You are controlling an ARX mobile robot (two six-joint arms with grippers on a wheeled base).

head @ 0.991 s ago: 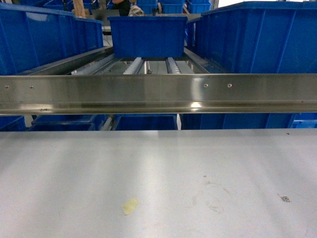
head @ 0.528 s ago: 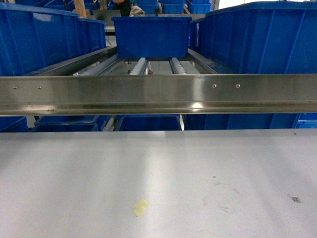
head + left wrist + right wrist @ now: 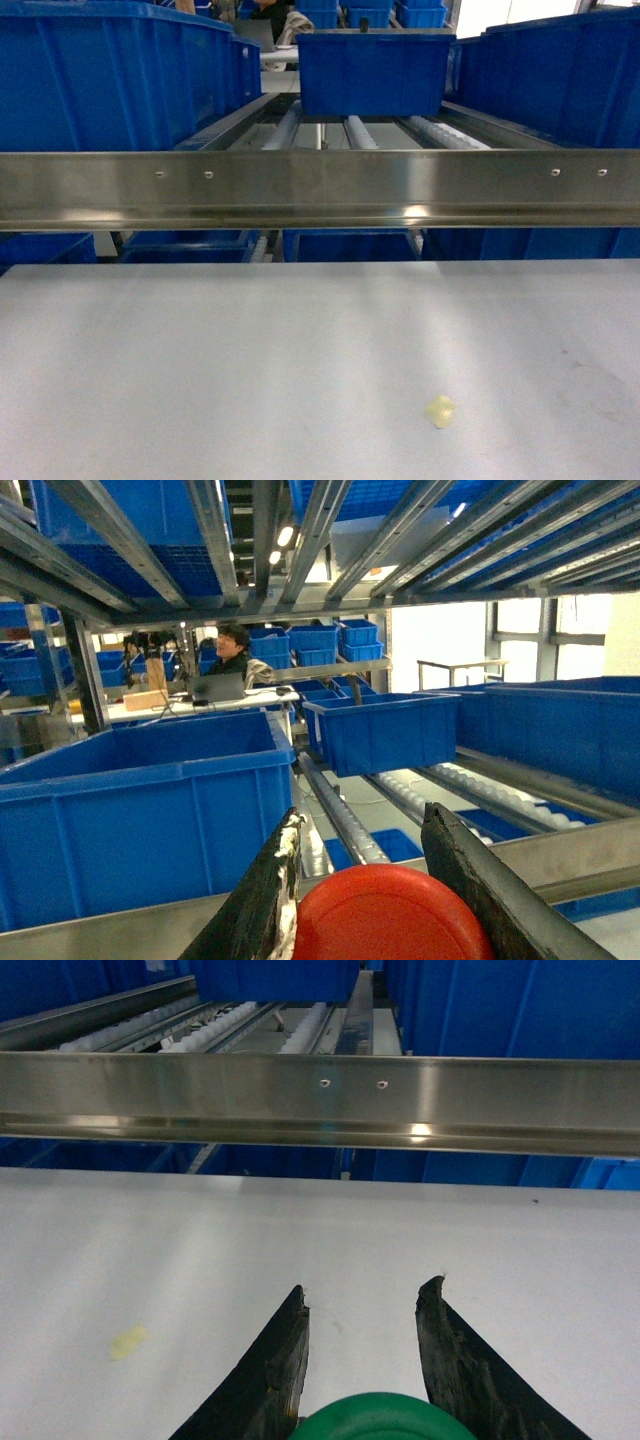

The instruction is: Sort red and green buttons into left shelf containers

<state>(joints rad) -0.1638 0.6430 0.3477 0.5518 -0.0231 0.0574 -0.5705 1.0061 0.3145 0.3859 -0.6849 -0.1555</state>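
The large blue bin point(image 3: 140, 820) on the left of the shelf fills the space ahead of and to the left of the left gripper point(image 3: 385, 900), its open top lying beyond and slightly below the fingertips, past the steel shelf rail point(image 3: 100, 942). A smaller blue bin point(image 3: 385, 730) sits farther back, ahead and to the right of those fingers, on the roller track.

The left gripper is clenched around the red button point(image 3: 385, 915), whose round cap sits between the two dark fingers point(image 3: 265, 890), close to the wrist. Judged from this, the left arm is the nearer one: its load needs only to go forward and left to clear the bin's rim.

The right gripper point(image 3: 362, 1305) grasps the green button point(image 3: 385, 1418), the cap held low between its fingers. Ahead of those fingers lies the grey table point(image 3: 150, 1250), then the rail, with that gripper well above the table, short of the shelf.
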